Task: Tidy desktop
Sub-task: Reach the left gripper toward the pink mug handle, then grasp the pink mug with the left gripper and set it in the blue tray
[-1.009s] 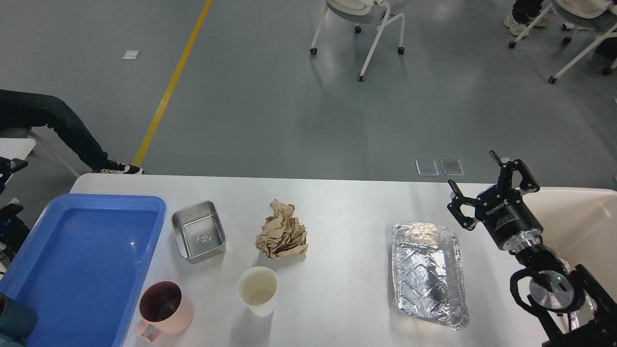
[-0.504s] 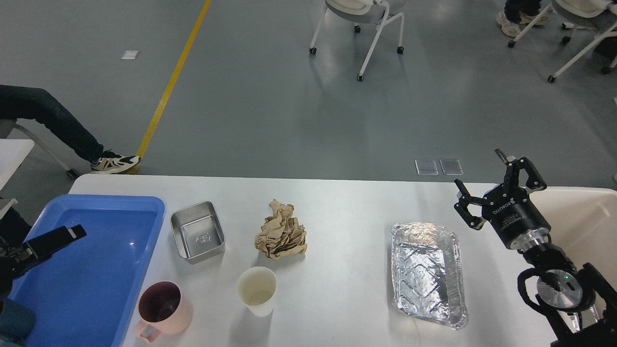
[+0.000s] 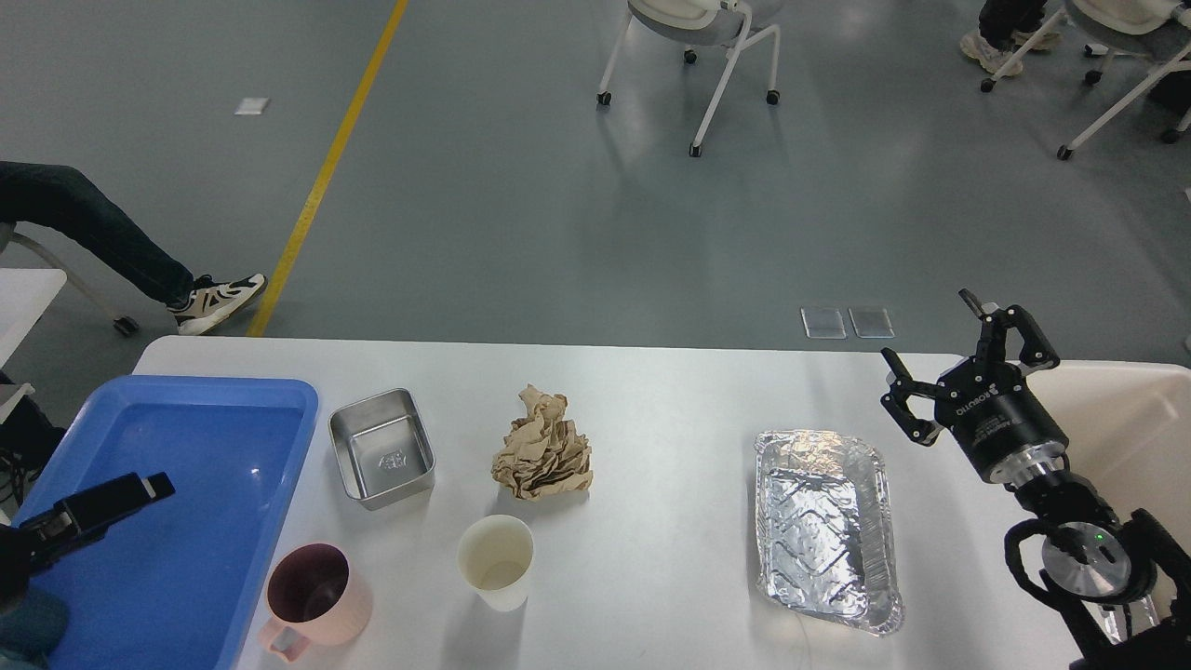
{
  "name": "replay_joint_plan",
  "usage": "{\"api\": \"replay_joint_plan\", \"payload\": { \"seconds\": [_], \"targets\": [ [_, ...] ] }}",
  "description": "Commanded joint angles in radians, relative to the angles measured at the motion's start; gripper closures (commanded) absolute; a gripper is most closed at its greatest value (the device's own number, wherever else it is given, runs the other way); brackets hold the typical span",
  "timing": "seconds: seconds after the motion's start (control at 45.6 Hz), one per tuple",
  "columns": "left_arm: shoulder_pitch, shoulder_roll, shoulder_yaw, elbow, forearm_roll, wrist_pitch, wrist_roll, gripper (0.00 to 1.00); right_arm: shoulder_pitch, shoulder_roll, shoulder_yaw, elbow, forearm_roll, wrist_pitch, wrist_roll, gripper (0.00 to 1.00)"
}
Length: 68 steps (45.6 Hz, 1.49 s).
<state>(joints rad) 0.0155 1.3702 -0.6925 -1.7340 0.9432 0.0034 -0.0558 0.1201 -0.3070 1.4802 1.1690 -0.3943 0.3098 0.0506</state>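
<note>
Rightward, the right gripper (image 3: pixel 963 358) hangs spread wide and empty above the counter (image 3: pixel 670 391), beside the foil tray (image 3: pixel 826 526); its arm is cut off at the frame's corner. Over the blue tray (image 3: pixel 177 419) at left, the left gripper (image 3: pixel 140 489) shows dark and edge-on: I cannot tell its opening.
</note>
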Motion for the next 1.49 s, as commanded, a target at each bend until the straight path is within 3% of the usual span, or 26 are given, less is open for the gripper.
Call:
{"api": "replay_joint_plan", "payload": {
  "seconds": [0.0, 0.11, 0.285, 0.526, 0.767, 0.921, 1.118, 1.184, 1.228, 1.36, 1.469],
  "targets": [
    [-0.003, -0.074, 0.019, 0.007, 0.130, 0.000, 0.002, 0.02, -0.002, -0.003, 0.002, 0.001, 0.000, 0.000, 0.000, 0.00],
    [0.001, -0.146, 0.022, 0.027, 0.299, 0.004, 0.016, 0.02, -0.002, -0.001, 0.002, 0.005, 0.000, -0.001, 0.000, 0.00],
    [-0.003, -0.212, 0.021, 0.062, 0.473, 0.000, 0.088, 0.03, -0.013, -0.001, 0.002, 0.003, 0.000, 0.000, 0.000, 0.00],
    [-0.069, -0.304, 0.022, 0.126, 0.494, -0.082, 0.090, 0.03, -0.030, -0.003, 0.019, 0.008, 0.000, 0.000, 0.002, 0.00],
    [-0.103, -0.375, 0.062, 0.191, 0.584, -0.091, 0.096, 0.03, -0.030, -0.003, 0.025, 0.008, 0.000, 0.000, 0.002, 0.00],
    [-0.115, -0.431, 0.076, 0.225, 0.654, -0.092, 0.094, 0.11, -0.030, -0.003, 0.034, 0.008, 0.000, 0.000, 0.003, 0.00],
    [-0.164, -0.482, 0.136, 0.280, 0.663, -0.120, 0.091, 0.40, -0.031, -0.009, 0.055, 0.008, 0.000, 0.000, 0.003, 0.00],
    [-0.170, -0.484, 0.157, 0.287, 0.666, -0.129, 0.091, 0.55, -0.031, -0.009, 0.057, 0.008, 0.000, 0.000, 0.005, 0.00],
    [-0.170, -0.484, 0.171, 0.289, 0.680, -0.138, 0.091, 0.71, -0.031, -0.009, 0.057, 0.008, 0.000, 0.000, 0.005, 0.00],
    [-0.180, -0.502, 0.171, 0.289, 0.701, -0.169, 0.090, 0.99, -0.031, -0.009, 0.061, 0.008, 0.000, 0.000, 0.005, 0.00],
    [-0.195, -0.530, 0.162, 0.281, 0.704, -0.240, 0.083, 1.00, -0.031, -0.009, 0.063, 0.008, 0.000, 0.000, 0.005, 0.00]
  ]
}}
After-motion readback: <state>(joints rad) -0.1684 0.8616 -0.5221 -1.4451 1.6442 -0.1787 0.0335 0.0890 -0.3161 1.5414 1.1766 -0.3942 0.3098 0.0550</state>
